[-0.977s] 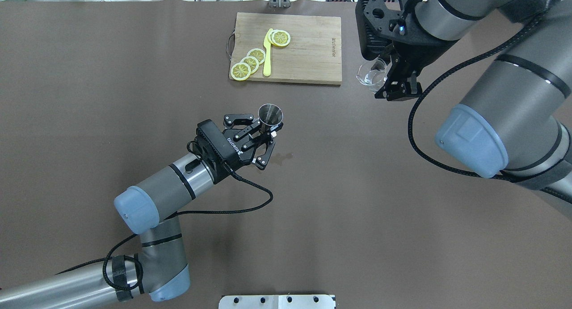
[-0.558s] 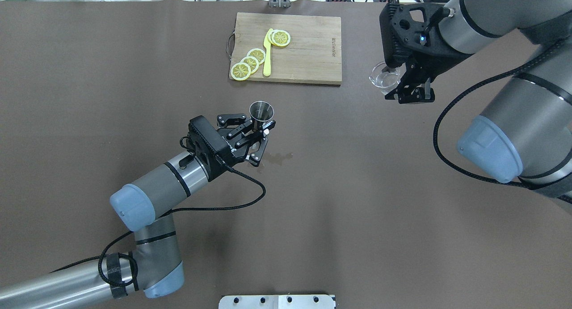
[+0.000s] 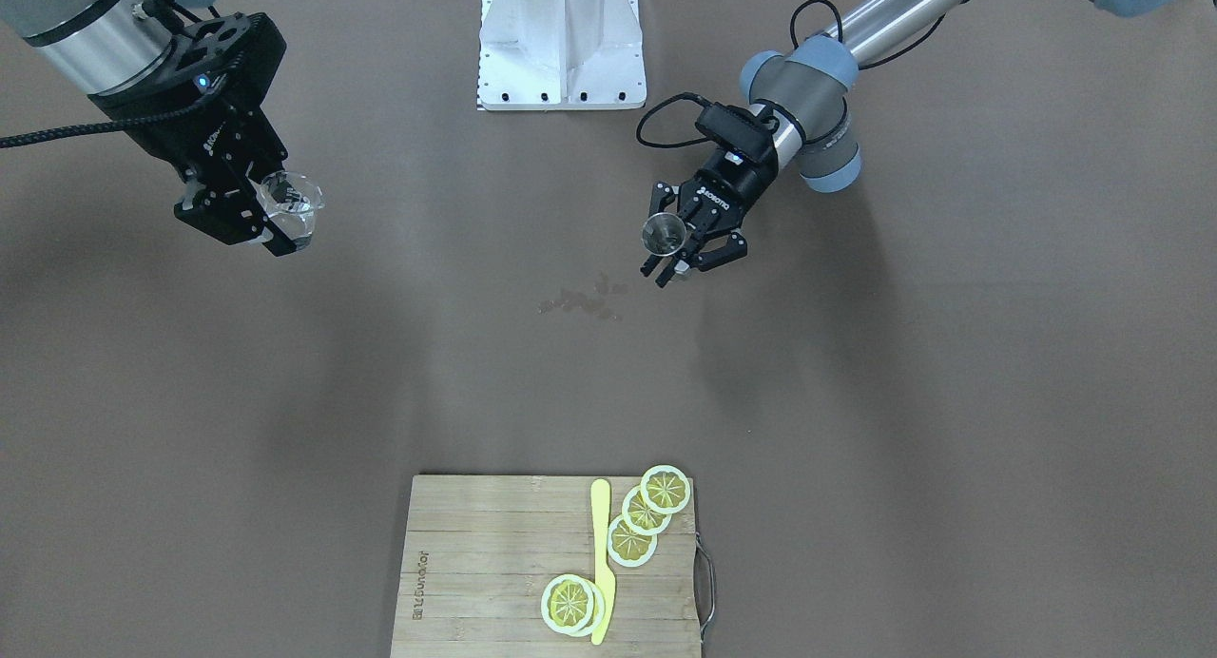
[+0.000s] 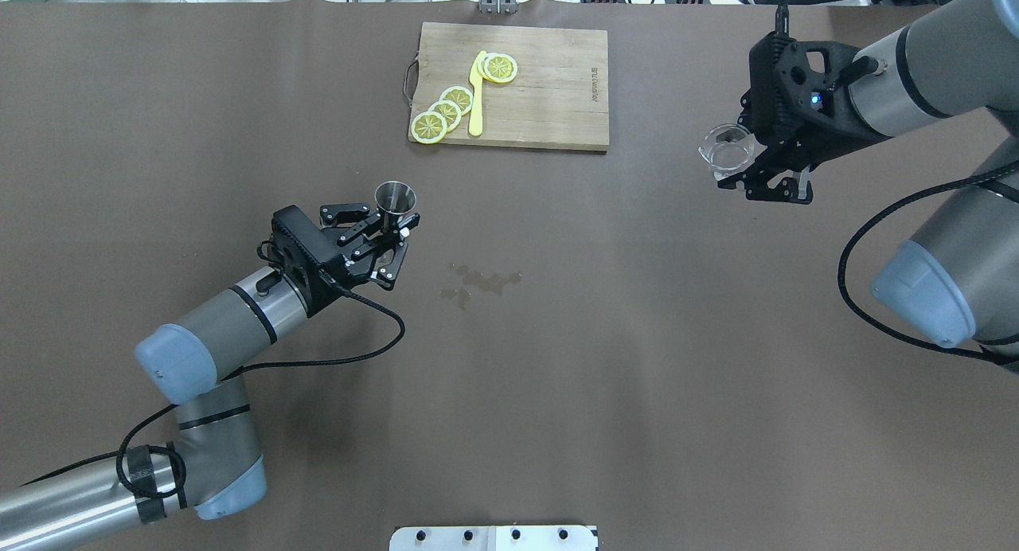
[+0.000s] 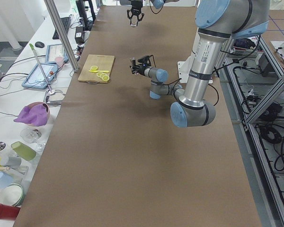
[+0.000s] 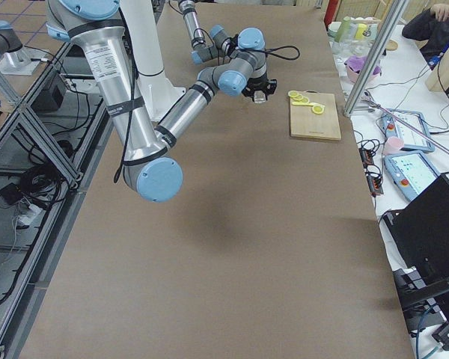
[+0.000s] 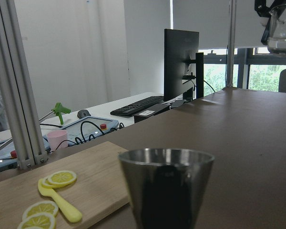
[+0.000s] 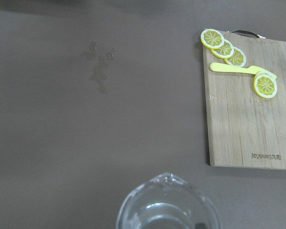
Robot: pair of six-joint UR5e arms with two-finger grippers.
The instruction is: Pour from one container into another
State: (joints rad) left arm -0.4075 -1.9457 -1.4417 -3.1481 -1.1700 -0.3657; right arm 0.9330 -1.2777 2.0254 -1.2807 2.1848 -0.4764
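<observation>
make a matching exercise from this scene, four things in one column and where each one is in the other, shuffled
Things
1. metal jigger
2. glass beaker
3. yellow knife
4. wet spots

Places
A. lying on the cutting board beside the lemon slices
B. held in the right gripper, off the table
C. on the bare table, close to the left gripper
D. held upright in the left gripper

Pairs: 1-D, 2-B, 3-A, 4-C
</observation>
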